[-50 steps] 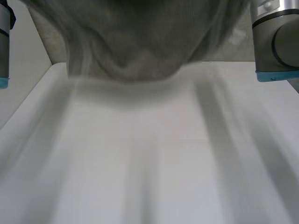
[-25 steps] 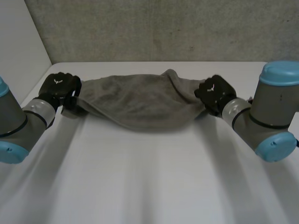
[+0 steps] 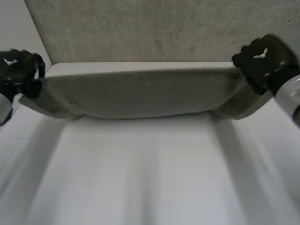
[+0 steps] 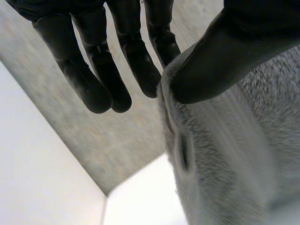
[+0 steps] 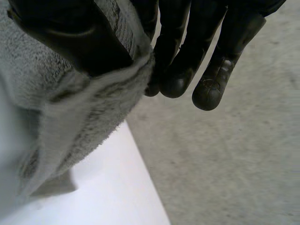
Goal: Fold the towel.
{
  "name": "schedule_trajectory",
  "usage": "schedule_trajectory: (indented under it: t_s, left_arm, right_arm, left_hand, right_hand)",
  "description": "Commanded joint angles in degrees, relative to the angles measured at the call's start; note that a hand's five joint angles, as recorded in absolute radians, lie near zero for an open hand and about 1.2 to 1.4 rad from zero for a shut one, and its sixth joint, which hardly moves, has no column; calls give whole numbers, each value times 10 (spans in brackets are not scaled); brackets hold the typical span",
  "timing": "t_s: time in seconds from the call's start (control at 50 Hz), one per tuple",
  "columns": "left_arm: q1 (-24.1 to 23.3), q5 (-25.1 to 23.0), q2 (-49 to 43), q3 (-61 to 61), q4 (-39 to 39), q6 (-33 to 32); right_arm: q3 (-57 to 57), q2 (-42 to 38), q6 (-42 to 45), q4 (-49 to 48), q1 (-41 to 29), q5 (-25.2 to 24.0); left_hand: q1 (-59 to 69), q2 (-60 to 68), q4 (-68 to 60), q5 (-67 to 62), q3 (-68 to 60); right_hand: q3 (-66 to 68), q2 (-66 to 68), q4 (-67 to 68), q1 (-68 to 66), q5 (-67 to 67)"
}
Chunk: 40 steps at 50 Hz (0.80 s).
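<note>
The grey towel (image 3: 140,93) is stretched taut between both hands, above the far side of the white table (image 3: 150,178). The left hand (image 3: 16,70) pinches its left end between thumb and fingers, and the right hand (image 3: 262,58) pinches its right end the same way. It looks soft, light and floppy, so it is best gripped at the corners.

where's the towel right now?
Head view: the towel is stretched over the far side of the table, left hand pinching one end, right hand the other.
</note>
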<state>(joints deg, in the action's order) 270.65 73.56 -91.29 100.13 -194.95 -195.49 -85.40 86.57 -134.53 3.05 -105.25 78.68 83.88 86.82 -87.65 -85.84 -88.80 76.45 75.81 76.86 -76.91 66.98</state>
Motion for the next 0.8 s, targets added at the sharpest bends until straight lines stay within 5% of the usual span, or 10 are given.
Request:
schedule_trajectory:
  t_s: [0.02, 0.36, 0.52, 0.8]
  left_arm:
    - [6, -17, 31, 7, 9, 8]
    - [-33, -11, -166, -37, 10, -2]
    - [-51, 9, -286, -137, 10, -57]
    - [-74, 51, -381, -240, 2, -60]
  right_arm:
    - [26, 9, 22, 91, 22, -37]
    - [66, -197, 101, 95, 16, -46]
    - [133, -307, 101, 11, 16, -41]
    - [173, -396, 108, -182, -8, -5]
  left_hand:
    - [-39, -68, 76, 158, 88]
    - [-39, -68, 76, 158, 88]
    - [-39, -68, 76, 158, 88]
    - [-39, -68, 76, 158, 88]
  right_hand:
    - [36, 42, 31, -31, 30]
    - [36, 42, 31, -31, 30]
    - [36, 42, 31, -31, 30]
    - [36, 42, 31, -31, 30]
